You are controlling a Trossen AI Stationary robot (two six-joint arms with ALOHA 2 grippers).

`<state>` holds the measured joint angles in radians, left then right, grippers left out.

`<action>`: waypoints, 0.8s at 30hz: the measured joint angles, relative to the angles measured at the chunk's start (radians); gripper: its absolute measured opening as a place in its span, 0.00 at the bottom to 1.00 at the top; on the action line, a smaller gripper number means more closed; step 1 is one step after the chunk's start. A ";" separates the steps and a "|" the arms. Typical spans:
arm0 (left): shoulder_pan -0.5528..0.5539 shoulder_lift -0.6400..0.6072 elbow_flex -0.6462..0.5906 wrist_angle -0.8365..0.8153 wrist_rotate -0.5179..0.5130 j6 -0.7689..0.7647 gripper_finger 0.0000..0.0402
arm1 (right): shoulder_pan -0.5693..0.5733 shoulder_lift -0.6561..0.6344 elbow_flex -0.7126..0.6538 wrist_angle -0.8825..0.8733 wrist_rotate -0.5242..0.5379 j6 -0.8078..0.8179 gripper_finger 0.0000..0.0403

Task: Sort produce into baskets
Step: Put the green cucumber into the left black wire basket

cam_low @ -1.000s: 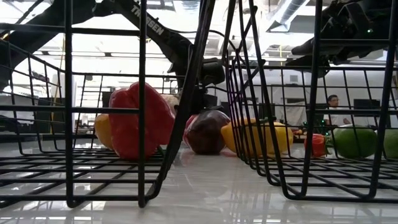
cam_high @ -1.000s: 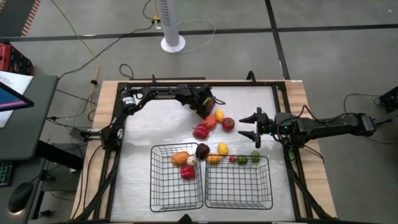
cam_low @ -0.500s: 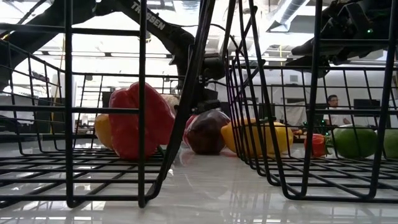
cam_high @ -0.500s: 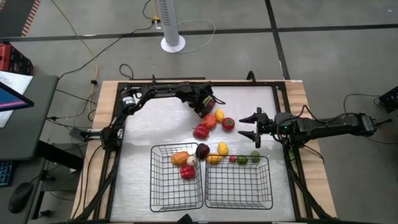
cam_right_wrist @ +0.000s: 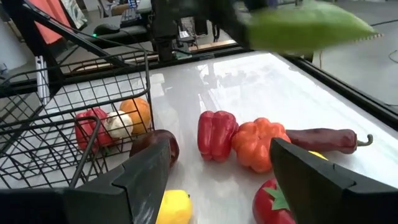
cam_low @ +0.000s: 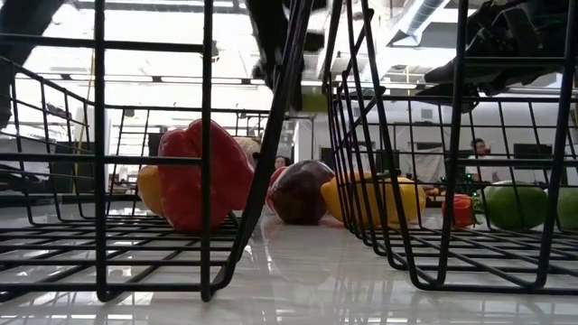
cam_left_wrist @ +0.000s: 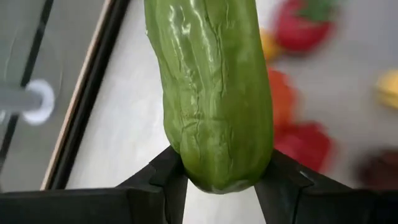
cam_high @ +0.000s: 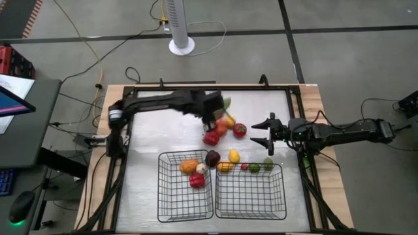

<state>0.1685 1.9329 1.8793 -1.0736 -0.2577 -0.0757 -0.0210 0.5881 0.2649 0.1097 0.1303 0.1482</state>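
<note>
My left gripper (cam_high: 213, 112) hangs above the middle of the table, shut on a green cucumber (cam_left_wrist: 211, 87) that shows blurred in the right wrist view (cam_right_wrist: 305, 28). Below it lie a red pepper (cam_high: 210, 138), an orange pepper (cam_high: 221, 128), a tomato (cam_high: 240, 130) and a dark purple pepper (cam_right_wrist: 323, 138). The left basket (cam_high: 160, 189) holds an orange piece (cam_high: 189, 166), garlic (cam_high: 200, 169) and a red pepper (cam_high: 196, 180). The right basket (cam_high: 283, 192) stands beside it. My right gripper (cam_high: 264, 132) waits open at the right, level, with nothing between its fingers. My left gripper pinches one end of the cucumber (cam_left_wrist: 186, 165) between its two fingers (cam_left_wrist: 165, 180). The fingers slant down from the table's left side. The rest of the cucumber sticks out past the fingertips, lifted clear of the table and the produce below.
A purple piece (cam_high: 213, 158), a lemon (cam_high: 234, 155), a yellow pepper (cam_high: 225, 167), a small red piece (cam_high: 244, 167) and two green limes (cam_high: 254, 168) lie along the baskets' far rims. A black frame (cam_high: 196, 87) borders the table. Bare tabletop lies at the far left (cam_high: 157, 130).
My left gripper has risen from the tabletop with the cucumber, which now hangs clear above the produce pile. In the low view the gripper has gone up out of the gap between the baskets. My right arm has kept still.
</note>
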 joint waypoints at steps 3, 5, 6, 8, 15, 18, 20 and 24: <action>-0.093 -0.072 0.000 -0.048 0.053 -0.034 0.34 | -0.007 0.000 0.000 -0.001 0.000 0.001 0.75; -0.160 -0.106 0.000 -0.094 0.098 -0.072 0.34 | -0.007 0.000 0.000 -0.003 0.000 0.004 0.75; -0.194 -0.123 0.000 -0.114 0.116 -0.095 0.34 | -0.007 0.000 0.000 -0.002 0.000 0.006 0.75; -0.269 -0.148 0.000 -0.162 0.119 -0.149 0.34 | -0.006 0.000 0.000 -0.003 0.000 0.008 0.75; -0.538 -0.174 -0.001 -0.289 0.072 -0.375 0.34 | -0.003 0.000 0.000 -0.004 0.000 0.017 0.75; -0.631 -0.165 -0.003 -0.342 -0.013 -0.496 0.34 | -0.003 0.000 0.000 -0.003 0.000 0.019 0.75; -0.673 -0.164 -0.021 -0.355 -0.056 -0.572 0.35 | -0.003 0.000 0.000 -0.003 0.000 0.020 0.75; -0.708 -0.164 -0.026 -0.396 -0.109 -0.696 0.44 | -0.003 0.001 0.000 0.003 0.001 0.027 0.75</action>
<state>-0.5395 1.7691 1.8530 -1.4700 -0.3667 -0.7715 -0.0243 0.5888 0.2649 0.1123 0.1310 0.1755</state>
